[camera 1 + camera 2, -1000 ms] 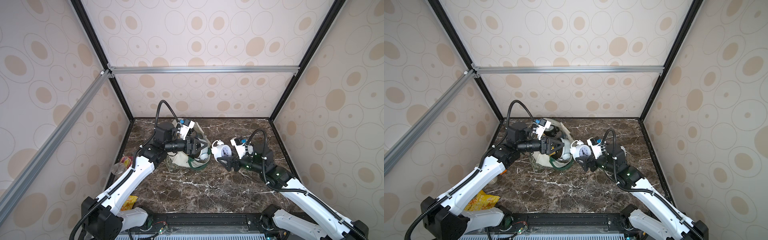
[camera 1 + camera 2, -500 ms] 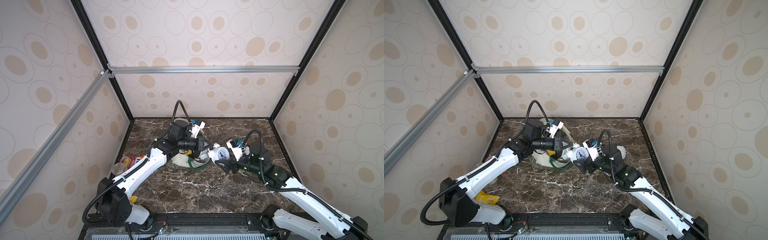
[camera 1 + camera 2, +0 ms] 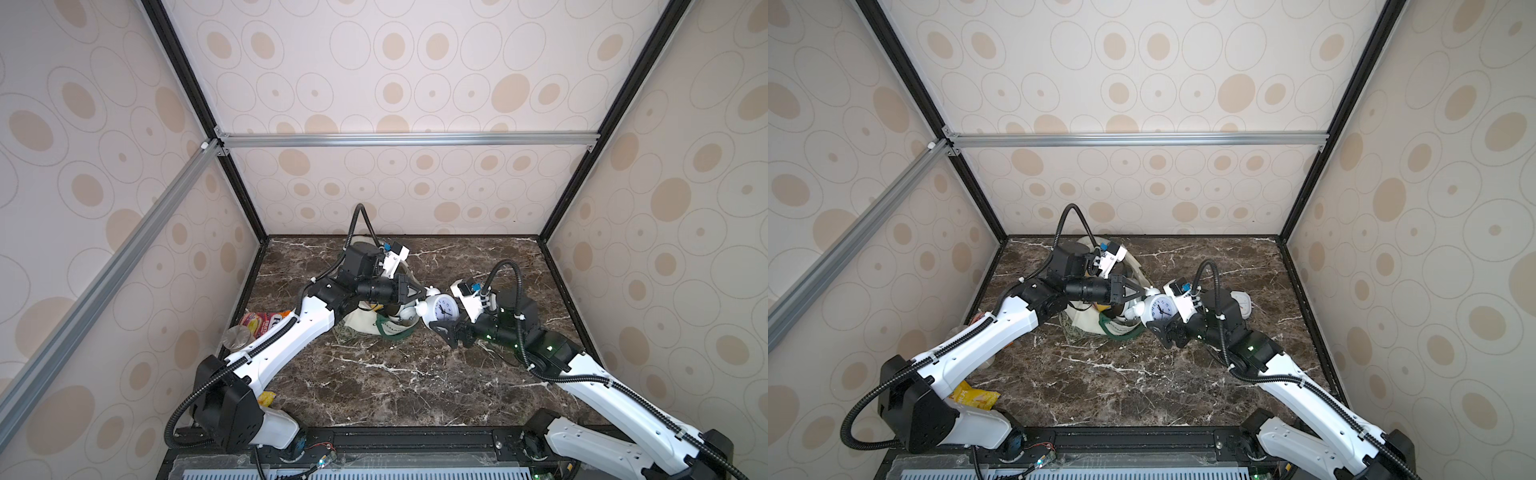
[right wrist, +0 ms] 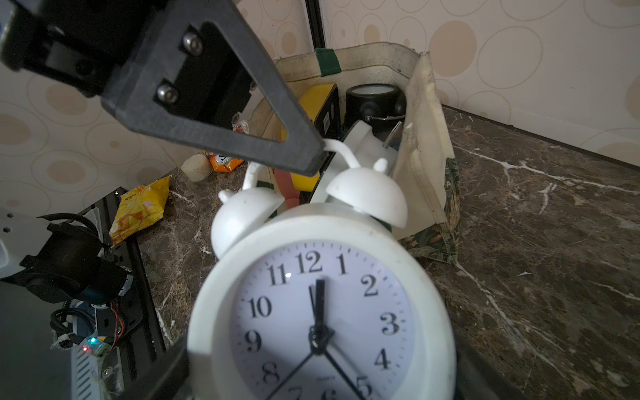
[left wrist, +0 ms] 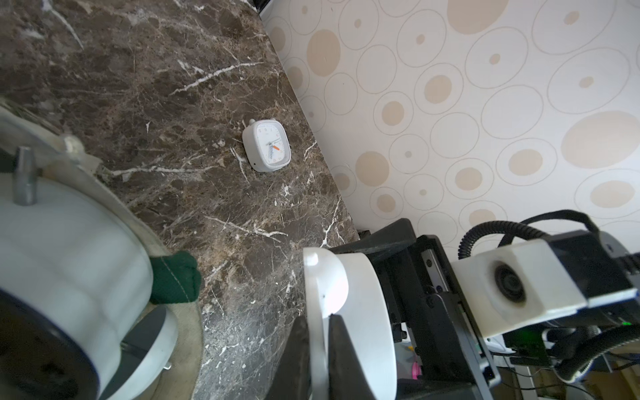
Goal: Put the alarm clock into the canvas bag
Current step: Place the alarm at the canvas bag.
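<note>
Largely hidden: canvas bag (image 3: 360, 323) behind left gripper (image 3: 420, 291); alarm clock (image 4: 322, 311) cropped.

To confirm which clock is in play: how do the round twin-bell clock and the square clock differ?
The round twin-bell clock is held by the right gripper, with the left gripper shut on its handle; the square clock sits untouched on the table. The round clock has bells and black hands; the square clock has small nubs and an orange hand. Both are white.
</note>
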Robot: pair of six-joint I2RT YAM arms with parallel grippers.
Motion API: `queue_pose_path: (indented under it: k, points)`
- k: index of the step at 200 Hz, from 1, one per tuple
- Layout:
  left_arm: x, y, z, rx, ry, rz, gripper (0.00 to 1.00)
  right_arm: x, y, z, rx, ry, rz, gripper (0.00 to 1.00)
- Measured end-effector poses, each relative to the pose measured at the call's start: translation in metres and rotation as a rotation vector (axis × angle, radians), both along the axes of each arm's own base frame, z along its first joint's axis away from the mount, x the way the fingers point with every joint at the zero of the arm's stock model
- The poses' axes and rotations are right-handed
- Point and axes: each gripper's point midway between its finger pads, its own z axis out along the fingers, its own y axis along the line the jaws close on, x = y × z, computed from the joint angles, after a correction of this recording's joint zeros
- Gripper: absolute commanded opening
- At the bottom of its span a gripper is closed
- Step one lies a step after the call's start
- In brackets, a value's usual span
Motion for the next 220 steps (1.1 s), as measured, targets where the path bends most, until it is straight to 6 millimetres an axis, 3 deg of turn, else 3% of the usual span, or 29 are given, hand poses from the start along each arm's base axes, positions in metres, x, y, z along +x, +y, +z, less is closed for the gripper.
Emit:
queue_pose_path:
  k: [17, 69, 90, 107, 135, 176, 220]
  points:
    - [0.001, 0.001, -0.003, 0.002, 0.015, 0.012, 0.0, 0.001, 0.0, -0.002, -0.011, -0.005, -0.004, 0.6]
    - [0.001, 0.001, -0.006, -0.028, 0.047, 0.046, 0.0, 0.002, 0.0, -0.004, -0.02, -0.004, -0.007, 0.61]
    - [0.002, 0.003, 0.001, -0.04, 0.039, 0.075, 0.0, 0.003, 0.002, -0.001, -0.011, -0.016, -0.006, 0.65]
    - [0.004, 0.006, 0.009, -0.049, 0.019, 0.104, 0.0, 0.006, 0.004, 0.004, 0.003, -0.032, -0.003, 0.73]
    - [0.007, 0.012, 0.019, -0.057, -0.008, 0.157, 0.0, 0.011, 0.01, 0.014, 0.025, -0.054, -0.001, 1.0]
    - [0.018, 0.017, 0.022, -0.041, -0.036, 0.223, 0.0, 0.02, 0.013, 0.021, 0.051, -0.035, -0.033, 1.0]
    - [0.039, 0.03, 0.055, -0.05, -0.115, 0.309, 0.0, 0.023, 0.011, 0.041, 0.1, -0.064, -0.06, 1.0]
